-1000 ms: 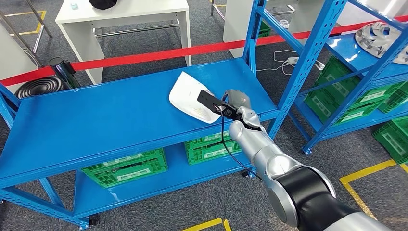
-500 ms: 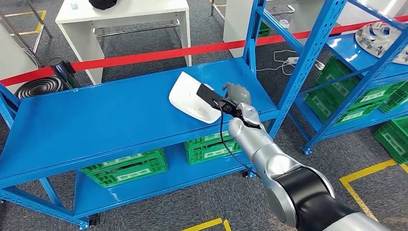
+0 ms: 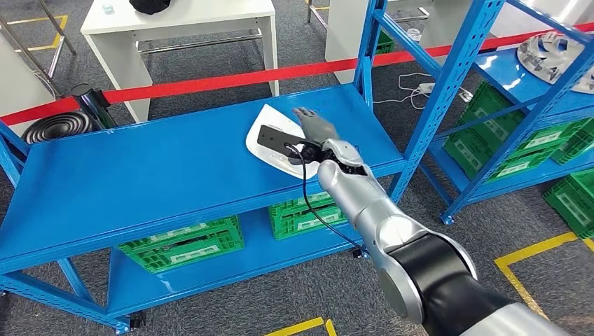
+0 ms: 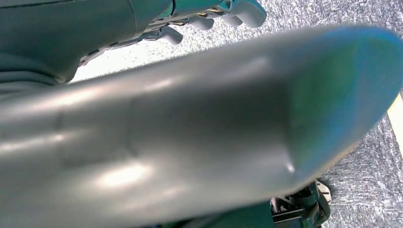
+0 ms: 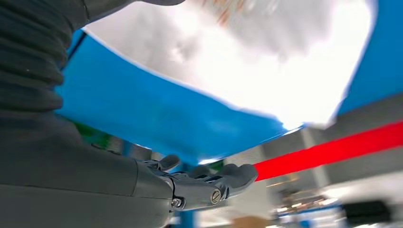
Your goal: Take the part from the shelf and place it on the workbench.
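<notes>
blue shelf [image 3: 161, 168], white part [image 3: 270, 147] under open right hand [image 3: 319, 129]

Glossy white plastic part [image 3: 274, 143], smooth blue painted-metal shelf [image 3: 154, 168], brushed silver arm [image 3: 364, 210]

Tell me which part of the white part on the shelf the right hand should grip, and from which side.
Probably the near right edge of the white part, approached from the shelf's open front. It lies flat and thin as a shell, so an edge pinch looks more workable than a grab from above, and that rim is closest to the right hand, which hovers open over it.
</notes>
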Controlling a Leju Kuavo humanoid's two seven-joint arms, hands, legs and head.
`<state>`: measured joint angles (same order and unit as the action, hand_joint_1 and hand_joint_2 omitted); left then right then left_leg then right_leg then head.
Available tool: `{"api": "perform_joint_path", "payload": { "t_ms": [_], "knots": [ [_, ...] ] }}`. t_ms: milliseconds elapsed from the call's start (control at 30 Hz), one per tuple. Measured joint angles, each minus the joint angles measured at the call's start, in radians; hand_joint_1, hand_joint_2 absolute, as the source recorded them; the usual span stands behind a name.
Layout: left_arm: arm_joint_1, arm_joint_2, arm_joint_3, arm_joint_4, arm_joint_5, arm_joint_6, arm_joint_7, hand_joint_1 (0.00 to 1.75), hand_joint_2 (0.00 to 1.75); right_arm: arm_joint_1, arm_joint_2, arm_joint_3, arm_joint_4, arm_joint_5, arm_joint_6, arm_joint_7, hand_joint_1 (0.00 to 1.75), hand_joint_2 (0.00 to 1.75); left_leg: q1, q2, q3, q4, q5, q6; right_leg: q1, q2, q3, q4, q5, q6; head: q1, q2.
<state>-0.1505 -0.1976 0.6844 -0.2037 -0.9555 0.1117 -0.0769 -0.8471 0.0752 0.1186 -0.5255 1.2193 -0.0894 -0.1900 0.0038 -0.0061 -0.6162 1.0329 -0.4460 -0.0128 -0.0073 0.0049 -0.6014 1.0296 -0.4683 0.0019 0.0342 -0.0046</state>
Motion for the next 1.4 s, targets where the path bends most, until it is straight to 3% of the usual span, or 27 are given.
{"api": "perform_joint_path", "payload": {
  "t_ms": [367, 833, 967, 1400],
  "knots": [
    [-0.009, 0.000, 0.000, 0.000, -0.011, -0.006, 0.012, 0.00, 0.00, -0.031, 0.009, 0.122, 0.097, 0.048, 0.106, -0.021, 0.00, 1.75, 0.000, 0.000, 0.000, 0.000, 0.001, 0.001, 0.000, 0.000, 0.000, 0.000, 0.000, 0.000, 0.000, 0.000],
    [-0.005, 0.001, 0.000, 0.000, -0.010, -0.007, 0.006, 0.00, 0.00, -0.018, -0.022, 0.159, 0.169, 0.058, 0.175, 0.026, 0.03, 1.75, 0.000, 0.000, 0.000, 0.000, 0.001, 0.001, 0.000, 0.000, 0.000, 0.000, 0.000, 0.000, 0.000, 0.000],
    [-0.004, 0.001, 0.000, 0.000, -0.010, -0.007, 0.003, 0.00, 0.00, -0.009, -0.034, 0.164, 0.177, 0.057, 0.177, 0.027, 1.74, 1.75, 0.000, 0.000, 0.000, 0.000, 0.000, 0.001, 0.000, 0.000, 0.000, 0.000, 0.000, 0.000, 0.000, 0.000],
    [-0.001, 0.001, 0.000, 0.000, -0.009, -0.009, -0.007, 0.00, 0.00, 0.007, -0.081, 0.166, 0.184, 0.037, 0.174, 0.009, 1.75, 1.75, 0.000, 0.001, 0.002, 0.000, 0.000, 0.001, 0.000, 0.000, 0.002, -0.001, 0.000, 0.000, 0.000, 0.000]
  ]
}}
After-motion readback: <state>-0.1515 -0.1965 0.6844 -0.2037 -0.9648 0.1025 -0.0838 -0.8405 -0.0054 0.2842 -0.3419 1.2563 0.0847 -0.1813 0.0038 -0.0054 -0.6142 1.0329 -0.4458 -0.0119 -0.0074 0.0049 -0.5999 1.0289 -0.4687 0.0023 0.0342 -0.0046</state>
